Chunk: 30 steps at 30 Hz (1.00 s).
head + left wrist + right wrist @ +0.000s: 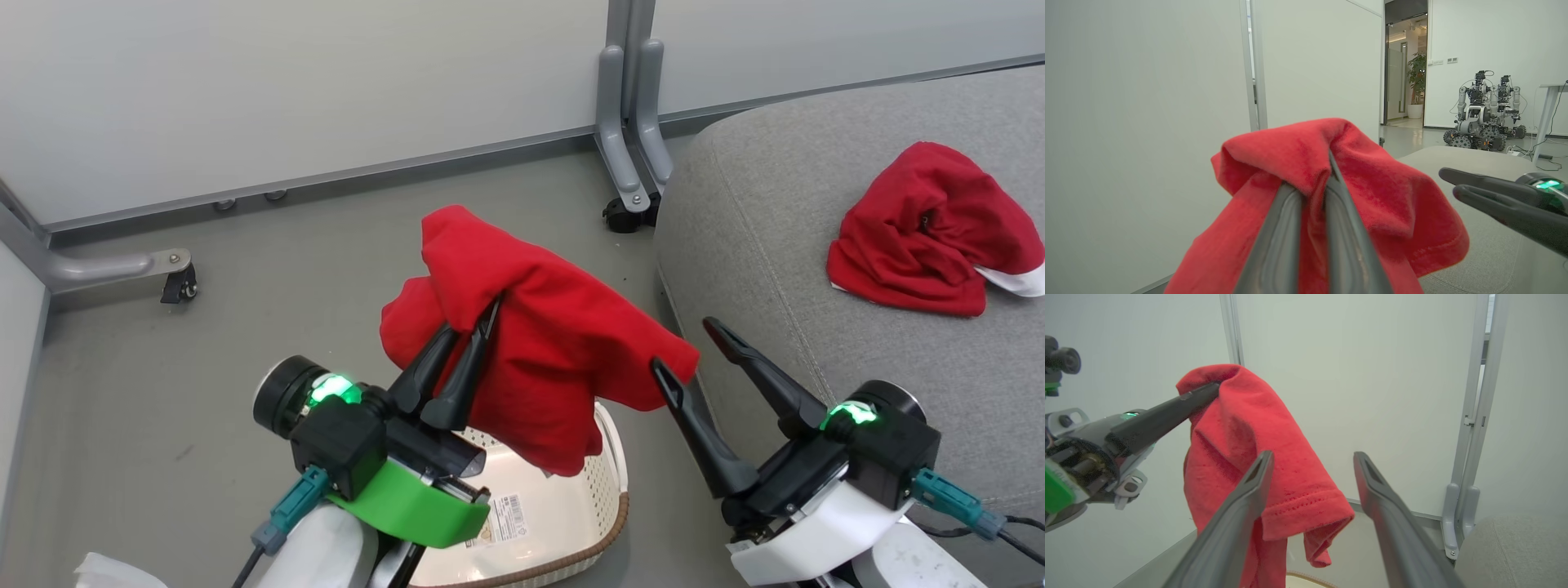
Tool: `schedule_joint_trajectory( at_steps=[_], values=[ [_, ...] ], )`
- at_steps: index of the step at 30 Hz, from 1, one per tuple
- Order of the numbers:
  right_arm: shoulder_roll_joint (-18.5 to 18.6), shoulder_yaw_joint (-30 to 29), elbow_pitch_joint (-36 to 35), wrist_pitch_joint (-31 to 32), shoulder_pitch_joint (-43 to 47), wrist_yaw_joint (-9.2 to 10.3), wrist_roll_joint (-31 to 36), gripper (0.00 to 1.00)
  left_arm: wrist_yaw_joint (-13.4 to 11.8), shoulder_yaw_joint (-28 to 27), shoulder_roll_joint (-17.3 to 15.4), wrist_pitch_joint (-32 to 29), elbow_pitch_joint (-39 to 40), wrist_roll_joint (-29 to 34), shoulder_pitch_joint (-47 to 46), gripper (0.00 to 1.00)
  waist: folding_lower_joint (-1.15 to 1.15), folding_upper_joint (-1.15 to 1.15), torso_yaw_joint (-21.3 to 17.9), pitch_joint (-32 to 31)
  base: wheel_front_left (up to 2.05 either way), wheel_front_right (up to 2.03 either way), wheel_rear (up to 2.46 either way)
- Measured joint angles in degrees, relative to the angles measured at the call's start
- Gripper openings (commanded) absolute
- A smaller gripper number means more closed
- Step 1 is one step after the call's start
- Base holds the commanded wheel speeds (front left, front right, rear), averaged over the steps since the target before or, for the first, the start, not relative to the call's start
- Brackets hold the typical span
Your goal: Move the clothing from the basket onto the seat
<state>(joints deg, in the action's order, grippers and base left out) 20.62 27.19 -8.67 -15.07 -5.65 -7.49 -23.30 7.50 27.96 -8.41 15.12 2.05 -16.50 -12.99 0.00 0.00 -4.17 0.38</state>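
My left gripper (491, 311) is shut on a red garment (539, 343), which hangs lifted above the cream basket (608, 482) at the bottom centre. In the left wrist view the cloth (1372, 192) drapes over both closed fingers. A second red garment (927, 229) with a white trim band lies crumpled on the grey seat (759, 229) at the right. My right gripper (684, 343) stands open just right of the hanging cloth, at the seat's near edge, nothing between its fingers. The right wrist view shows the held garment (1253, 441) behind its left finger.
Grey partition panels stand behind, with a castor foot (629, 214) beside the seat's corner and another (180, 286) at the left. Grey floor lies around the basket. Other robots (1484, 112) are parked far off past the seat.
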Motion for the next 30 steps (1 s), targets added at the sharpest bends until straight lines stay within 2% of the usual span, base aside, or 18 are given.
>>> schedule_joint_trajectory(
  at_steps=[5, 11, 23, 30],
  values=[
    [2.02, 3.50, 1.31, 0.00, -2.39, 0.00, 1.76, 1.00, -0.01, 1.00, 0.00, 0.00, -0.24, 0.25, -0.21, 0.00, 0.00, 0.00, 0.15, 0.05, 0.00, 0.00, 0.00],
    [2.83, 5.93, 7.02, 0.00, -5.05, 0.00, 5.54, 1.00, -0.01, 3.19, -0.24, 0.00, -0.31, 0.87, -0.67, 0.00, 0.00, 0.00, 0.62, -0.10, 0.00, 0.00, 0.00],
    [3.56, 16.14, 15.97, 0.00, -11.62, -0.01, 3.25, 1.00, 0.00, 9.66, -1.27, 0.00, -0.68, 1.93, -2.02, 0.00, 0.00, 0.00, 2.00, -0.26, 0.00, 0.00, 0.00],
    [2.12, 20.60, 19.15, 0.00, -15.32, -0.01, 1.79, 1.00, 0.00, 12.74, -1.52, 0.00, -1.27, 1.41, -2.74, 0.00, 0.00, 0.00, 2.61, -0.31, 0.00, 0.00, 0.00]
  ],
)
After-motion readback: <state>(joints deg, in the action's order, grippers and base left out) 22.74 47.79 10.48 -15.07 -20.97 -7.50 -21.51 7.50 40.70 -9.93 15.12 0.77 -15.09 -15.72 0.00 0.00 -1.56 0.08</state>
